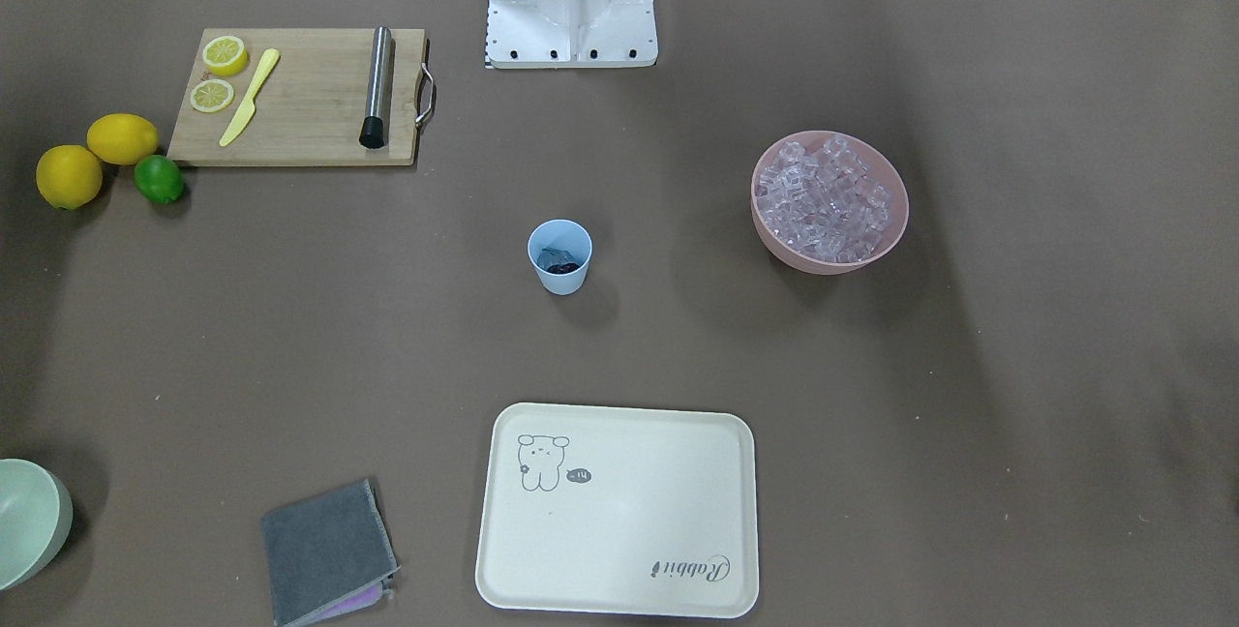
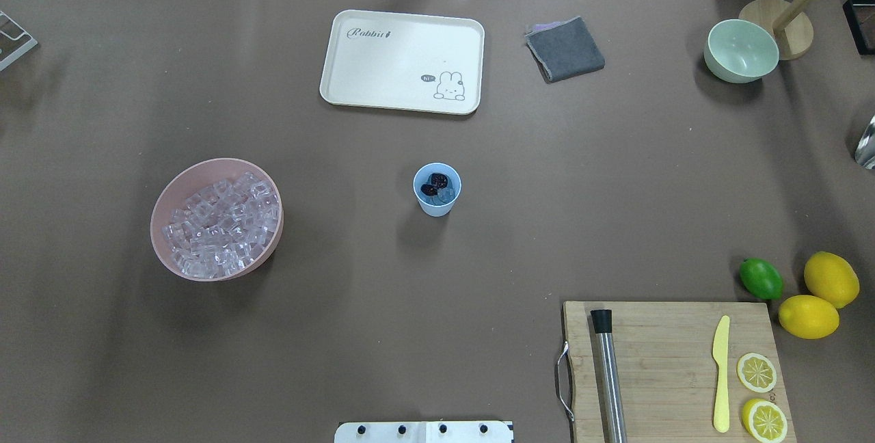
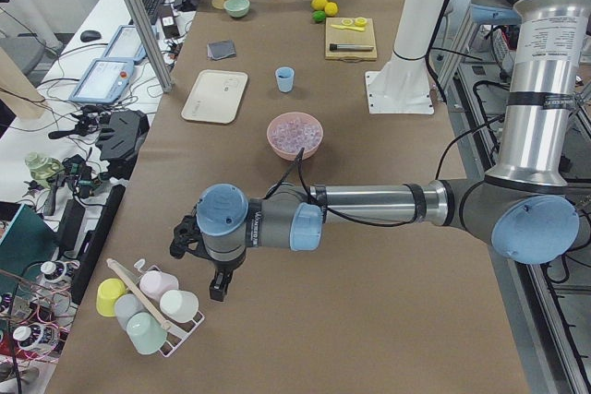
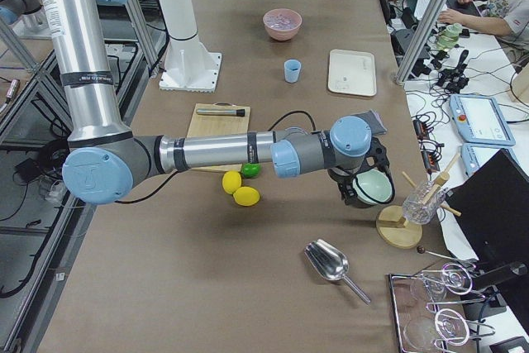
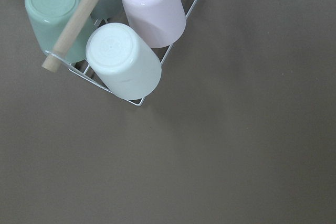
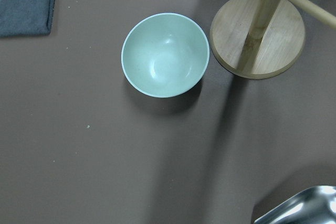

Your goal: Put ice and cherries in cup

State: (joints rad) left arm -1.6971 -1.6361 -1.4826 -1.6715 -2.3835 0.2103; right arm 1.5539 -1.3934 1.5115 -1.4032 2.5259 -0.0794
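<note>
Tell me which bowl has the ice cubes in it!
The pink bowl, heaped with clear ice cubes. The pale green bowl by the wooden stand is empty.

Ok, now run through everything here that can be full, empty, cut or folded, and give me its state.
pink bowl: heaped with ice.
cup: upright, cherries and what looks like ice inside.
pale green bowl: upright, empty.
tray: nothing on it.
lemon halves: cut, faces up on the cutting board.
whole lemons: uncut.
lime: uncut.
cloth: folded.
rack cups: bottoms up.
</note>
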